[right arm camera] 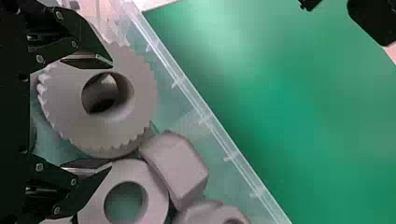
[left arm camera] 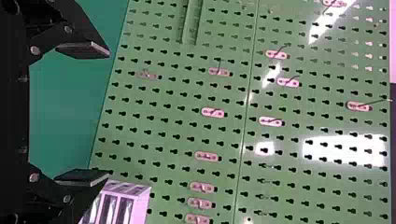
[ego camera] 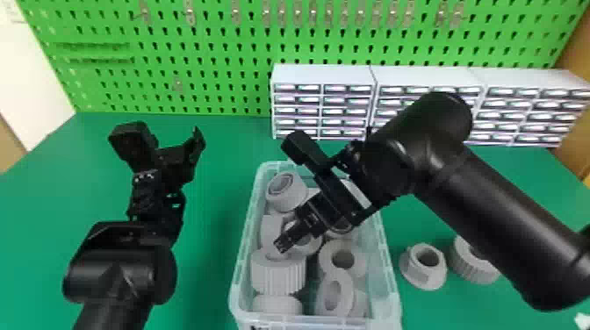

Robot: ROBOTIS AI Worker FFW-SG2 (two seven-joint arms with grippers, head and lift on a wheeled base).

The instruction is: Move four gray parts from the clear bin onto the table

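Observation:
In the head view my right gripper [ego camera: 286,245] is over the clear bin [ego camera: 392,267], angled down above several gray parts, among them a ribbed one [ego camera: 278,274] and a ring [ego camera: 343,259]. The right wrist view has the right gripper [right arm camera: 112,114] open, its fingers spread across a toothed gray part [right arm camera: 140,93]; whether they touch it I cannot tell. Right of the bin, a flanged gray part [ego camera: 423,267] and a ribbed gray part [ego camera: 467,261] rest on the table. My left gripper [ego camera: 196,142] is held left of the bin, open in its wrist view [left arm camera: 108,114].
White drawer cabinets [ego camera: 322,77] line the back of the green table [ego camera: 210,263], in front of a green pegboard [ego camera: 219,52] with metal hooks. The right forearm crosses above the table right of the bin, partly covering the ribbed part there.

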